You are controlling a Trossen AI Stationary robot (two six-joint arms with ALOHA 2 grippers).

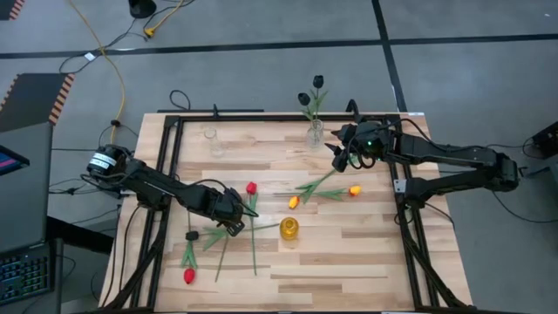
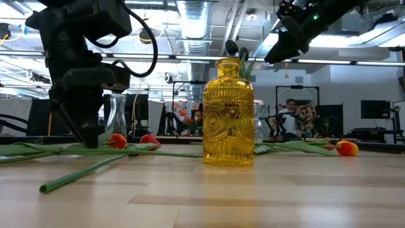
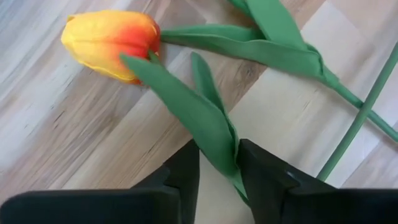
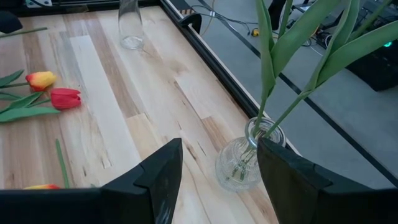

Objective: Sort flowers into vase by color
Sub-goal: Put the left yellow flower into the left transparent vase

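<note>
Tulips lie flat across the table's middle: a red-and-yellow one, two yellow-orange ones, and a red one near the front left. Two black tulips stand with their stems in a clear vase at the far edge. A yellow vase stands near the middle. My left gripper is down at the table, slightly open at the red-and-yellow tulip. My right gripper is open and raised, just beside the clear vase. My left gripper has a green leaf of the red-and-yellow tulip a short way below the head, between its two fingers. The fingers come from above, pointing down. The tulip's head and stem lie on the table. Whether the stem is also between the fingers is hidden by the leaf.
A second, empty clear vase stands at the far left of the table. A small black flower head lies left of my left gripper. Loose green stems cross the near left part. Black frame rails border the tabletop.
</note>
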